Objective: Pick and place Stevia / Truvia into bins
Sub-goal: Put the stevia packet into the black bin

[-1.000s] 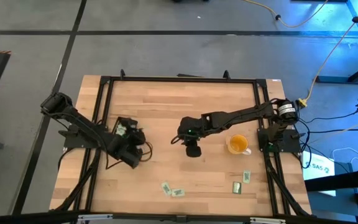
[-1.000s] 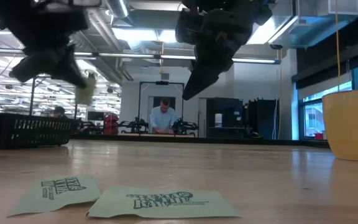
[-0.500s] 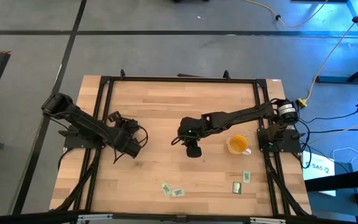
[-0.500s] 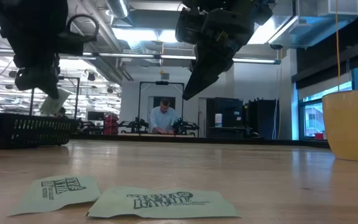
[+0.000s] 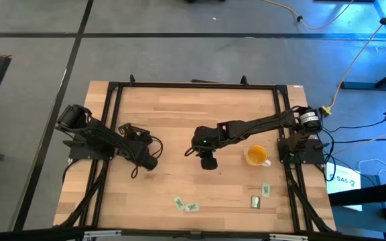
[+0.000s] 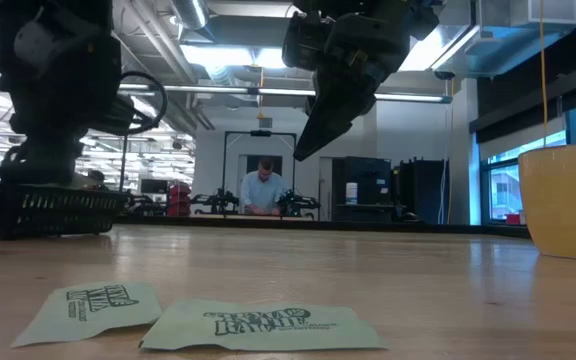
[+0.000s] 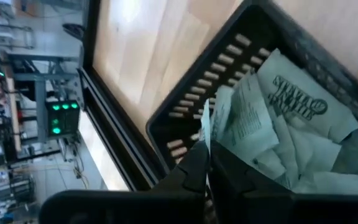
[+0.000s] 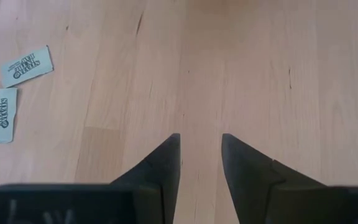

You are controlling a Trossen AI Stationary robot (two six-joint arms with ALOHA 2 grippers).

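Now, from above, the left gripper [image 5: 134,136] sits over the black bin [image 5: 127,130] at the left side of the table [image 5: 200,107]. The right gripper [image 5: 208,161] hangs over the middle. Four sachets lie near the front edge: two [image 5: 185,203] side by side and two [image 5: 260,196] more under the yellow cup [image 5: 256,155].

From the table top, the left arm comes down onto the bin [image 6: 38,211]. The right gripper [image 6: 313,140] hangs high with nothing in it. Two sachets [image 6: 208,318] lie close by, edges touching.

The left wrist camera looks into the bin [image 7: 229,68], which has a crumpled heap of sachets [image 7: 278,137] inside. The left gripper [image 7: 205,165] pinches one sachet [image 7: 206,127] by its edge, just above the heap.

The right wrist camera shows the right gripper [image 8: 200,155] spread apart over bare wood, with two sachets [image 8: 11,87] off to one side.

I think the sachet could stick to a finger when the left gripper lets go and get pulled back out. It could also slide off the tall heap and over the low wall.
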